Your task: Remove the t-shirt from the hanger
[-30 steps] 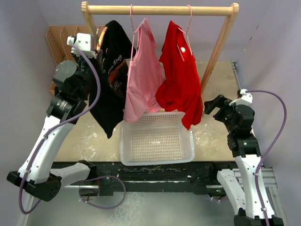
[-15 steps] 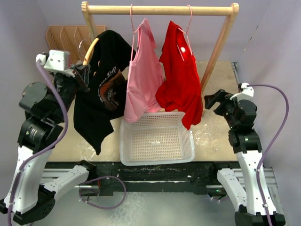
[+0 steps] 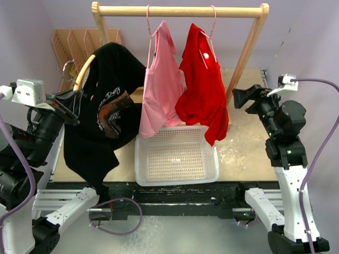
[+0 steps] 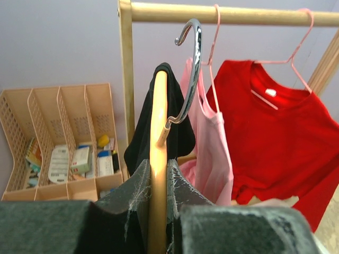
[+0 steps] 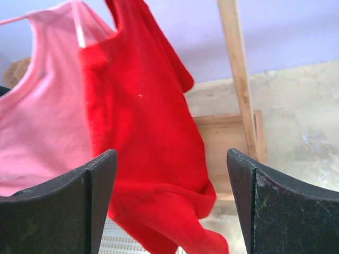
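Observation:
A black t-shirt (image 3: 100, 121) with a print hangs on a wooden hanger (image 3: 85, 71) with a metal hook (image 4: 190, 63). The hanger is off the rail and held out to the left of it. My left gripper (image 3: 69, 103) is shut on the hanger's wooden arm (image 4: 158, 132), its pads pressed on both sides, in the left wrist view (image 4: 158, 211). My right gripper (image 3: 239, 98) is open and empty, raised at the right and facing the red t-shirt (image 3: 204, 90). In the right wrist view (image 5: 172, 206) the red t-shirt (image 5: 143, 121) lies beyond its fingers.
The wooden rail (image 3: 180, 10) carries a pink top (image 3: 159, 90) and the red t-shirt on pink hangers. A white perforated basket (image 3: 139, 164) stands on the table below them. A tan organizer (image 3: 69, 45) with small items stands at the back left.
My left arm has swung up and to the left, carrying the hanger and black t-shirt away from the rail. My right arm has risen and its gripper points towards the red t-shirt.

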